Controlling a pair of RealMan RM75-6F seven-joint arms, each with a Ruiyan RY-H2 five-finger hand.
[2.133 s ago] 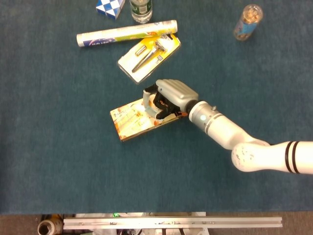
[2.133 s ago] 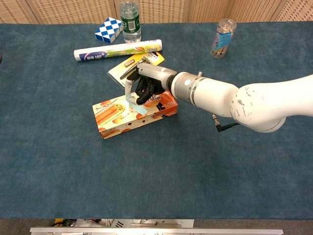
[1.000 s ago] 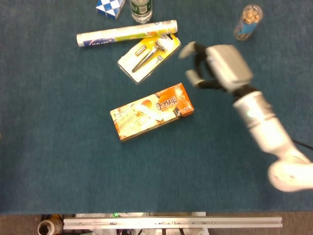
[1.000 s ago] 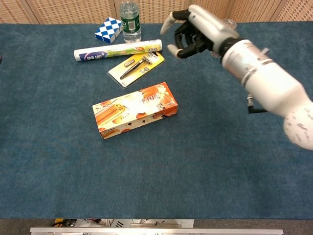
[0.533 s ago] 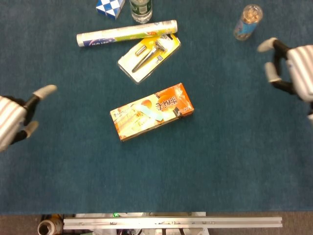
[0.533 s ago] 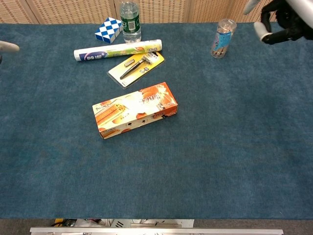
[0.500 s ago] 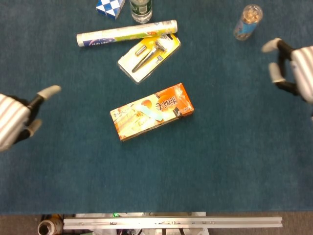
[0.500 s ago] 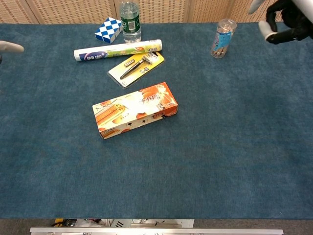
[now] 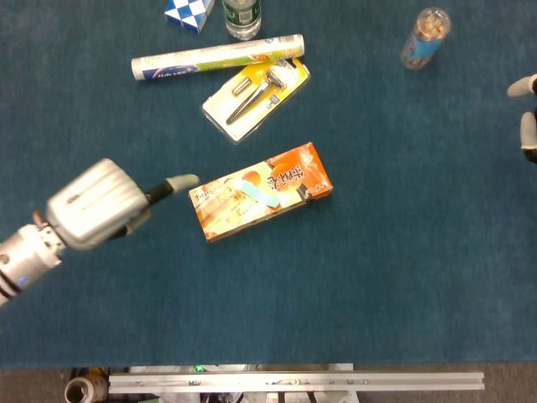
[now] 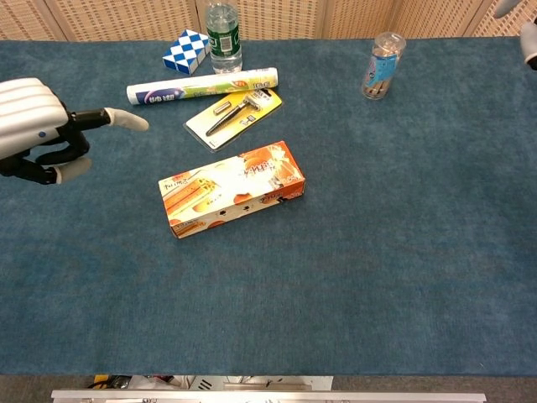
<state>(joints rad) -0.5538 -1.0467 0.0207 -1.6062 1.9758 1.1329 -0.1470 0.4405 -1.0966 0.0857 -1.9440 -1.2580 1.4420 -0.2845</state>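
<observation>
The surface (image 9: 377, 277), covered in dark blue cloth, carries every object shown. The left hand (image 9: 96, 204) is over its left part, holding nothing; one finger (image 9: 180, 181) is stretched out toward the box (image 9: 260, 191), its tip just beside the box's left end in the head view, and whether it touches cannot be told. In the chest view the same hand (image 10: 38, 126) appears at the left edge with the other fingers curled under the palm, apart from the extended one. The box, orange with printed artwork, lies flat near the middle of the surface, its long axis slanting up to the right. Beyond it lies a roll (image 9: 216, 56), white with yellow and blue print, on its side. Just beside the roll lies a yellow card (image 9: 256, 90) bearing a razor, well clear of the box. A bottle (image 10: 222, 38) with a green label stands upright at the far edge, with a blue-and-white cube (image 10: 186, 51) just to its left. A small clear jar (image 9: 424, 38) stands far right. The right hand (image 9: 527, 113) shows only as fingertips at the right edge, well apart from all objects; how it is set cannot be told.
</observation>
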